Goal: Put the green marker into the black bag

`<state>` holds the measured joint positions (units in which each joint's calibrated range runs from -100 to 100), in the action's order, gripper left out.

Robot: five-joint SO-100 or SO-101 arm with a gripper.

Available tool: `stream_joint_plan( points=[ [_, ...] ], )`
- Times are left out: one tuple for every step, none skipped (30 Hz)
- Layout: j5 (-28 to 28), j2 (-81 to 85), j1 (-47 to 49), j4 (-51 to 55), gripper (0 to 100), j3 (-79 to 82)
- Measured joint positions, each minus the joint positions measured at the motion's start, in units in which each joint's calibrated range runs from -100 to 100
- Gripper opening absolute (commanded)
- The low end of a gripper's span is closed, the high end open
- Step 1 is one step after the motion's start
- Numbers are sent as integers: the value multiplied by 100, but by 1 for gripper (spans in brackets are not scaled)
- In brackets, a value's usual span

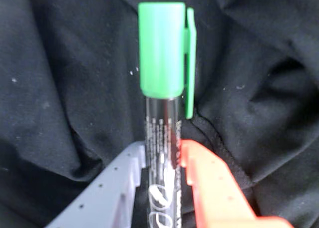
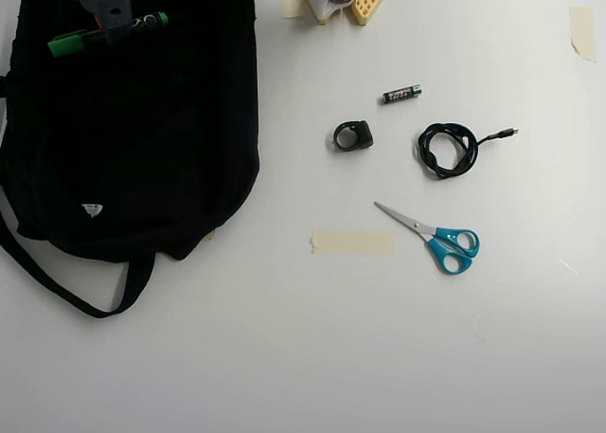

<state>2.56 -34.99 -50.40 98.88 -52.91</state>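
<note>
In the wrist view, nearest the camera, the gripper [image 1: 162,180] was clenched on the barrel of the green marker [image 1: 163,115], a grey finger on the left and an orange finger [image 1: 214,188] on the right. Gripping the barrel low left the capped end free to lead, which probably suited feeding it into an opening. The marker's long axis ran toward twelve o'clock, green cap farthest out, clip on its right. Beyond it lay only the folded cloth of the black bag [image 1: 60,88].

In the overhead view the marker [image 2: 104,33] hung over the bag's [image 2: 142,149] upper end, its axis lying roughly eight to two o'clock with the cap toward eight. Whether it hovered above the opening itself could not be told.
</note>
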Motion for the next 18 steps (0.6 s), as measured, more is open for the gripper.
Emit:
stream_joint_plan(
  points=[
    [0,0,0,0,27,0],
    [0,0,15,0,31,0],
    [0,0,44,0,38,0],
    [0,0,51,0,40,0],
    [0,0,51,0,40,0],
    [0,0,59,0,40,0],
    [0,0,81,0,40,0],
    [0,0,96,0,40,0],
    [0,0,118,0,40,0],
    [0,0,154,0,40,0],
    [0,0,206,0,40,0],
    [0,0,257,0,40,0],
    [0,0,316,0,40,0],
    [0,0,426,0,34,0],
    [0,0,522,0,21,0],
    [0,75,669,0,13,0],
    [0,208,801,0,3,0],
    [0,589,1102,0,2,0]
  ],
)
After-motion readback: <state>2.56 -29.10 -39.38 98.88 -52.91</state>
